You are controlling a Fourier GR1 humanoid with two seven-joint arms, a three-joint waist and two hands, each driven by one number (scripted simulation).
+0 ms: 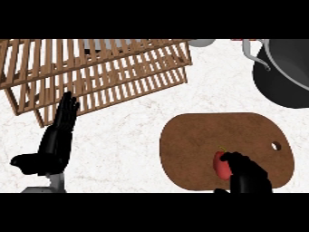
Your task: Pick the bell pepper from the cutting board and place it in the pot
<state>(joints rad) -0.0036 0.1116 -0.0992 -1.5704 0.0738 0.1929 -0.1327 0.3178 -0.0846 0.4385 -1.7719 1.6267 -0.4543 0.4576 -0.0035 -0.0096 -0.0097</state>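
Fingers (240, 159) of the right hand (249, 174) are curling around the red bell pepper (219, 165), grasping it from its right side while it is sitting on the brown cutting board (204, 136). The pepper is lying in the lower middle part of the board, its red body showing on the left of the black fingers and a small green stem tip poking out just above them. The hand is coming in over the board's lower edge. A small hole (276, 146) is showing near the board's right edge, to the right of the hand. Beyond the board's upper right corner, well apart from it, the dark pot (297, 77) is standing with a grey rim and a handle on its left side. Above and to the left of the board, a wooden slatted rack (89, 68) is lying on the white counter (117, 149). Left of the board, the left hand (53, 145) is resting open, fingers straight and pointing up, partly overlapping the rack's lower edge.
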